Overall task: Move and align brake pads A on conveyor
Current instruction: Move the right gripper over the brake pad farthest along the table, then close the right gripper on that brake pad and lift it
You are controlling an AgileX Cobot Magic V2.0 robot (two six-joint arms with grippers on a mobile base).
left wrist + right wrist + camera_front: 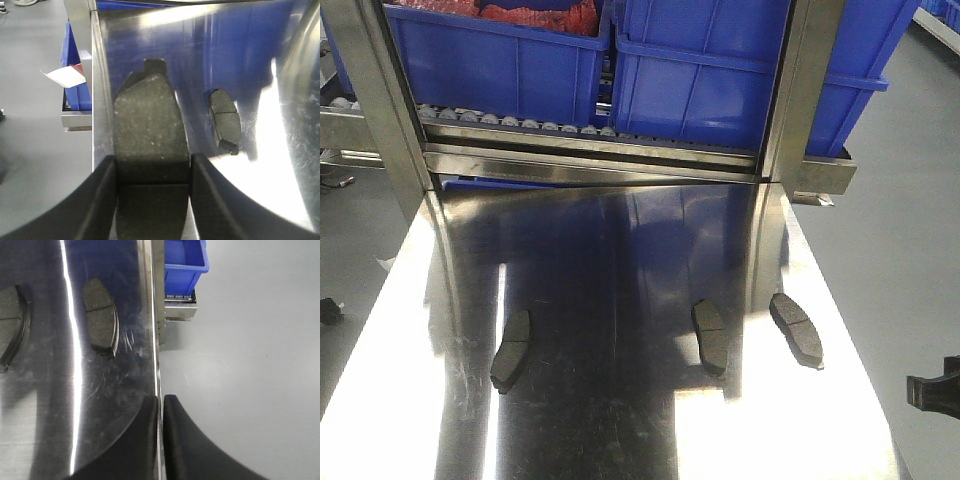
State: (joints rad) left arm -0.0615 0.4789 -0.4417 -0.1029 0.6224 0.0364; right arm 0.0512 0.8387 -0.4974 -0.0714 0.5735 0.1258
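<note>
Steadiness counts: my left end effector (pixel 153 167) clamps the flat, curved grey-brown brake pad (pixel 150 125) across its width; I should carry it level.

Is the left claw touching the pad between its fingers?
Touching. In the left wrist view, the left claw has both fingers flush against the sides of the pad, with no gap.

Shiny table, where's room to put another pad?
The bare steel table between the left pad and the middle pad is widest. The front strip is free too. It's crowded between the middle and right pad.
</note>
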